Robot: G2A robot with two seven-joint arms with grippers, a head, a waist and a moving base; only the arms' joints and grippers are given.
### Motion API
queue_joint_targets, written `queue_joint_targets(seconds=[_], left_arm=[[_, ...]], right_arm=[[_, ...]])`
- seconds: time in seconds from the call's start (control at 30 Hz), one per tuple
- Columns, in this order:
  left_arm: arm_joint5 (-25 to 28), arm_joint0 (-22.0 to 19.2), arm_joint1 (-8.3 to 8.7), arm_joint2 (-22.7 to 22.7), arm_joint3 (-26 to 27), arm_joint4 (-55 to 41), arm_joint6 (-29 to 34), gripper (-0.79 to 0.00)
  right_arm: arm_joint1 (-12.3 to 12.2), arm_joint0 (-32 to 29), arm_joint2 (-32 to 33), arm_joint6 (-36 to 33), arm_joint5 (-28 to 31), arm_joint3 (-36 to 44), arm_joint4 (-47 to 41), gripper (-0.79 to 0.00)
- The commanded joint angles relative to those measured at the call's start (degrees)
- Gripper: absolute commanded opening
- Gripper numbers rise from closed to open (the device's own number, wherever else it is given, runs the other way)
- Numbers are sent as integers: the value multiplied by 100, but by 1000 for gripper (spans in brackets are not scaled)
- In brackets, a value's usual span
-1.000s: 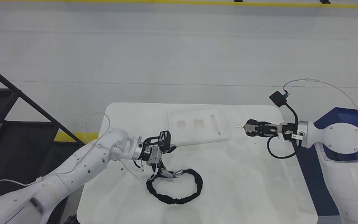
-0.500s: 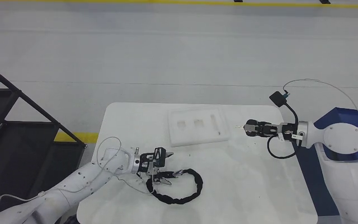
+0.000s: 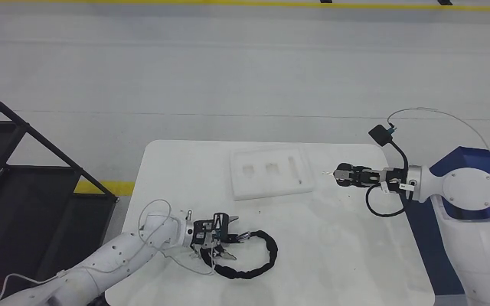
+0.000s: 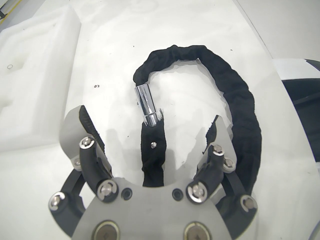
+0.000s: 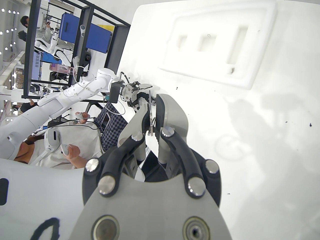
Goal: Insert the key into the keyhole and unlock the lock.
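Observation:
A black fabric-sleeved chain lock point(image 3: 256, 256) lies looped on the white table point(image 3: 344, 252) near its front left. Its chrome cylinder end point(image 4: 146, 106) plugs into a black sleeved end piece point(image 4: 153, 148). My left gripper point(image 4: 148, 115) is open and straddles that end piece, its fingers point(image 4: 87, 126) apart from it on both sides; it appears at the loop's left end point(image 3: 230, 239) from above. My right gripper point(image 5: 151, 106) is shut on a flat metal key point(image 5: 150, 116). It hangs over the table's right side point(image 3: 334, 174), far from the lock.
A white foam tray point(image 3: 272, 172) with shallow cut-outs sits at the table's back middle, close to the left gripper's side point(image 4: 37, 76). A black frame point(image 3: 46, 153) stands off the table's left edge. Bare tabletop lies between the tray and the right gripper.
The left arm has moved toward the table's front and come down over the lock's end, gripper open. The right arm has kept still with the key.

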State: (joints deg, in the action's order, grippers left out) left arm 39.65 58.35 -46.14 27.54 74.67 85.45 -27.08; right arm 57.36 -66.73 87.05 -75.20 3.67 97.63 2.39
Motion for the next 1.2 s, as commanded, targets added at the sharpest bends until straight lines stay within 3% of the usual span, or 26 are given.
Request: queue_joint_targets(seconds=[0.0, 0.17, 0.2, 0.23, 0.27, 0.37, 0.47, 0.57, 0.8, 1.17], left_arm=[[-33, 26, -29, 3, 3, 21, 35, -43], [-62, 41, -94, 17, -21, 102, 135, -86], [-69, 45, -107, 20, -37, 111, 164, -111], [-59, 49, -122, 27, -62, 89, 187, -203], [-36, 47, -138, 32, -91, 66, 206, -243], [16, 25, -197, 30, -196, 33, 269, -302], [55, -6, -269, 15, -327, -4, 337, -474], [68, -30, -343, 26, -469, -137, 394, -785], [335, -123, -439, 107, -632, -290, 287, -785], [1006, -330, -353, 555, -95, -279, -361, -785]], right_arm=[[0, 0, 0, 0, 0, 0, 0, -785], [0, 0, 0, 0, 0, 0, 0, -785], [0, 0, 0, 0, 0, 0, 0, -785], [0, 0, 0, 0, 0, 0, 0, -785], [0, 0, 0, 0, 0, 0, 0, -785], [0, 0, 0, 0, 0, 0, 0, -785], [0, 0, 0, 0, 0, 0, 0, -785], [0, 0, 0, 0, 0, 0, 0, -785], [0, 0, 0, 0, 0, 0, 0, -785], [0, 0, 0, 0, 0, 0, 0, -785]])
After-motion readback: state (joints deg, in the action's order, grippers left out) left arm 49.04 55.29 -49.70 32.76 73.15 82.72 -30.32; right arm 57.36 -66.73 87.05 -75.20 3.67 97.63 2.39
